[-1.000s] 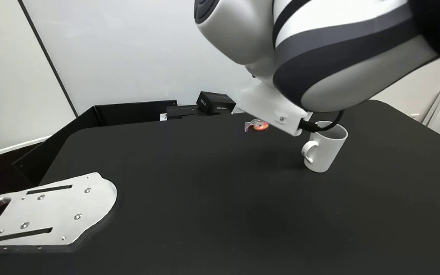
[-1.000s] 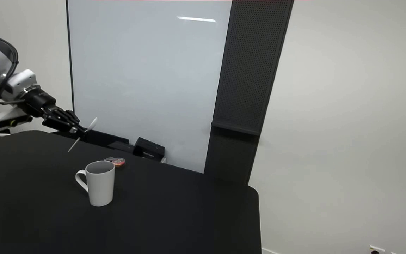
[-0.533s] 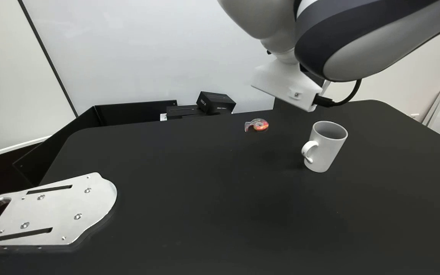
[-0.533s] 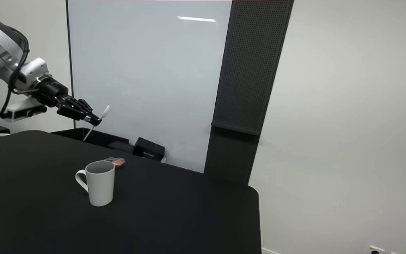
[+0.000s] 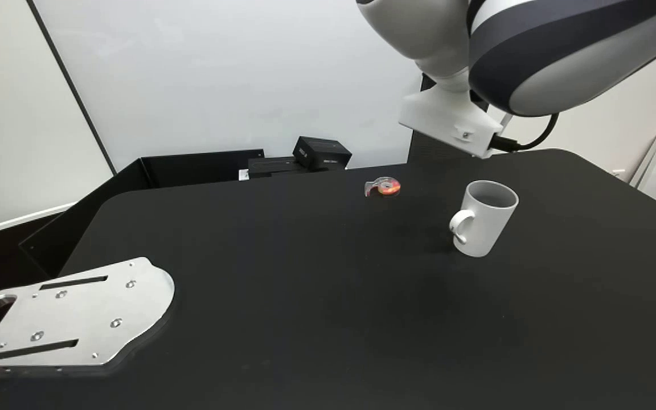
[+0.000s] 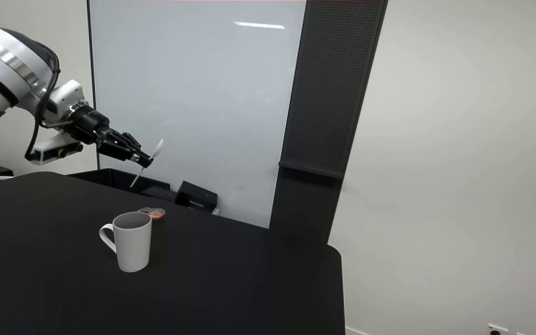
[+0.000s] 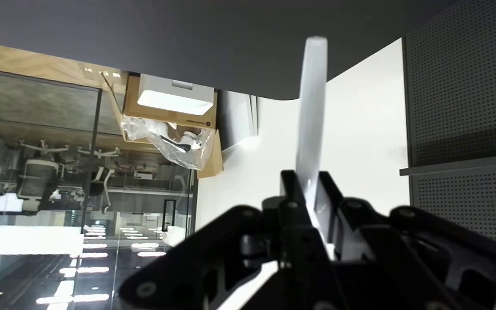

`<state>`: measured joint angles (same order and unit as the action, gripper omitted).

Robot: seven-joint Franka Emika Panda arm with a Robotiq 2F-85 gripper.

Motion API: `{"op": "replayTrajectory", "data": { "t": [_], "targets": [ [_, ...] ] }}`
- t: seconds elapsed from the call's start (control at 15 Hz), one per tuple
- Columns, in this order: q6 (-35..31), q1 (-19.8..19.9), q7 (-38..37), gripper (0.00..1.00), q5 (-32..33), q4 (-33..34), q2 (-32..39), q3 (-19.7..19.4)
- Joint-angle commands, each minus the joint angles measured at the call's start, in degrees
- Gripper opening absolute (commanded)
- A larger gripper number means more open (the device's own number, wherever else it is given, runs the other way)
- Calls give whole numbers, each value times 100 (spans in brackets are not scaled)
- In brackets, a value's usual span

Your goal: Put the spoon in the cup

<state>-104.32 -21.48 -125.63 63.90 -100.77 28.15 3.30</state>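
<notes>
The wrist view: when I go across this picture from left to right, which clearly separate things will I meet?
An office chair → a cardboard box → the white spoon → a dark perforated panel.

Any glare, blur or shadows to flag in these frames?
In the wrist view, the spoon and jaws look soft, and the wall looks nearly washed out; in an exterior view, a glare streak marks the pale panel; in an exterior view, faint shadow lies beside the cup.
</notes>
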Motion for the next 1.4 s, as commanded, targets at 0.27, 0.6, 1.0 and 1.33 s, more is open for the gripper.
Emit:
{"op": "replayTrajectory", "data": {
  "t": [0.27, 0.6, 1.0, 1.33],
  "targets": [
    [46, 279, -357, 3, 45, -405, -108, 160],
    [-14, 313, -411, 3, 87, -620, -60, 216],
    [-274, 348, -578, 3, 278, -638, 127, 203],
    [-510, 479, -736, 3, 440, -501, 353, 180]
  ]
}}
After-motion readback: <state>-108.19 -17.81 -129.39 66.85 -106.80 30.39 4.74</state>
